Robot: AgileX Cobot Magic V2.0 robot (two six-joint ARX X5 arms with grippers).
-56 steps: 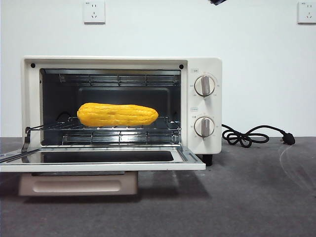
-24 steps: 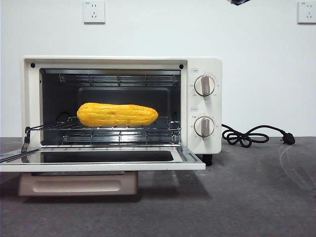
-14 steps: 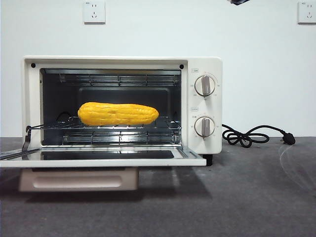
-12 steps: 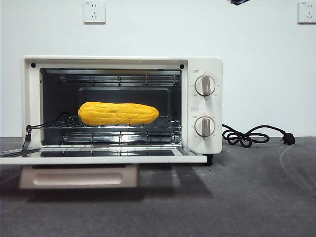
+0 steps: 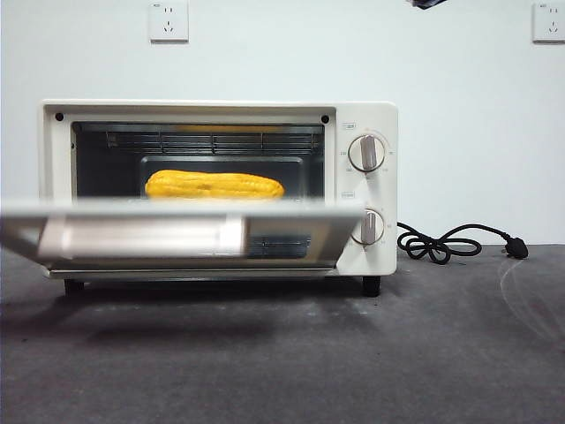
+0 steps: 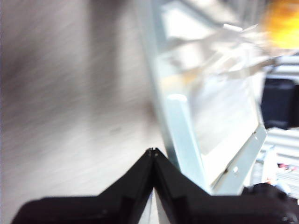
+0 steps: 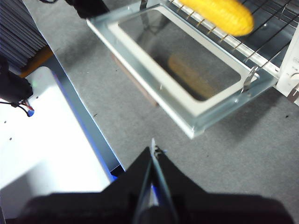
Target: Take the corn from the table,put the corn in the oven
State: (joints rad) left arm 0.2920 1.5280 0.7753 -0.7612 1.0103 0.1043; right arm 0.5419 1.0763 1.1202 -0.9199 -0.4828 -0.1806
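The corn (image 5: 214, 185) is seen on the rack inside the oven (image 5: 366, 119), behind its half-raised door (image 5: 177, 231). Left gripper (image 6: 153, 151) beside the door, right gripper (image 7: 153, 150) above the bench (image 5: 424, 353): both closed, empty. No writing is legible.

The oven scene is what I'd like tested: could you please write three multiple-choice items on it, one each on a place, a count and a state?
1. Where is the corn?
A. On the rack inside the oven
B. On the table beside the cord
C. On top of the oven

2. How many round knobs are on the oven's front?
A. One
B. Two
C. Four

3. What state is the oven door in?
A. Fully shut
B. Lying flat open
C. Partly raised, between open and shut

Answers: 1 A, the yellow cob shows inside the cavity; 2 B, one knob sits above the other; 3 C, the door hangs tilted and blurred, hiding only the lower cavity.
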